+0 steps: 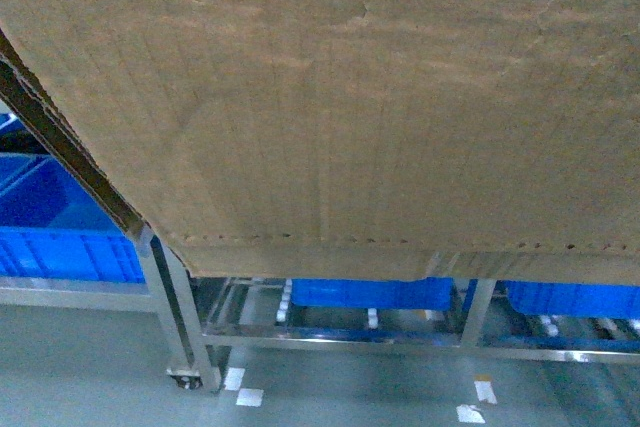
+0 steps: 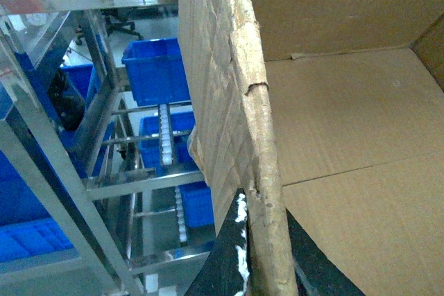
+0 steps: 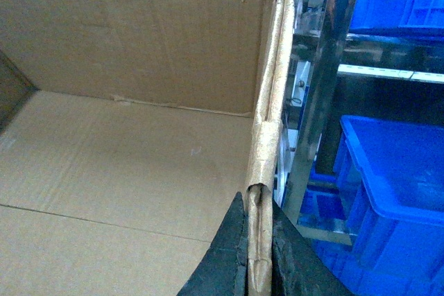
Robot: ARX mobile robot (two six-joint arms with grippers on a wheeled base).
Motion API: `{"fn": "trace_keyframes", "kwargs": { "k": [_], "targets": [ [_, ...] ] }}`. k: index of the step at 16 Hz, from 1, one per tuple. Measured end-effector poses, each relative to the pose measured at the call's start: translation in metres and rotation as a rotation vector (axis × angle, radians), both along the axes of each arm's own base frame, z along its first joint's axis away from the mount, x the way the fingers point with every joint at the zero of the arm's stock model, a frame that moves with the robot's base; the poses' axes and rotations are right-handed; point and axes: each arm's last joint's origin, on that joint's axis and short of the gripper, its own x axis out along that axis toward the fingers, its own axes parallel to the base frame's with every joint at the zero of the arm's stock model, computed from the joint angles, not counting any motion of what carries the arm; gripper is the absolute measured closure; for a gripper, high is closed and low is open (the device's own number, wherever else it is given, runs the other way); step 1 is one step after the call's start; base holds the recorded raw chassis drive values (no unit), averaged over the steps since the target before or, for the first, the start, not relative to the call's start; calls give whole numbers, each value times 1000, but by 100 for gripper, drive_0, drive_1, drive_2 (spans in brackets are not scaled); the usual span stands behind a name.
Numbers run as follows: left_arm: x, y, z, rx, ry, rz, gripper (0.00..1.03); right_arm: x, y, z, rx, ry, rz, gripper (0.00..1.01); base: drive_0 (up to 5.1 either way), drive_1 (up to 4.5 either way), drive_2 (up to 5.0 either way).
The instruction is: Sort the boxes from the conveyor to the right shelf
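A large brown cardboard box (image 1: 360,97) fills most of the head view, held up close in front of the camera. My left gripper (image 2: 267,254) is shut on the box's ragged left wall (image 2: 229,88), one black finger on each side. My right gripper (image 3: 260,251) is shut on the right wall (image 3: 270,116) in the same way. Both wrist views look into the bare box interior (image 3: 118,164). The right shelf (image 1: 330,332), a steel rack with white roller wheels, shows below the box. The conveyor is out of view.
Blue plastic bins (image 1: 60,227) sit on the rack at left, and more bins (image 1: 370,292) on the low tier. A steel upright (image 3: 322,81) and a blue bin (image 3: 395,192) stand close beside the box's right wall. Steel posts (image 2: 62,171) rise left of the box.
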Motion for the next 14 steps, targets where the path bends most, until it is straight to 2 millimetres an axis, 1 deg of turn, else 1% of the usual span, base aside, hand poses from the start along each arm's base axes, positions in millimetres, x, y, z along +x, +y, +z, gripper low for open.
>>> {"fn": "trace_keyframes", "kwargs": {
  "k": [14],
  "targets": [
    [1, 0, -1, 1, 4, 1, 100, 1, 0, -1, 0, 5, 0, 98, -175, -175, -175]
  ]
}}
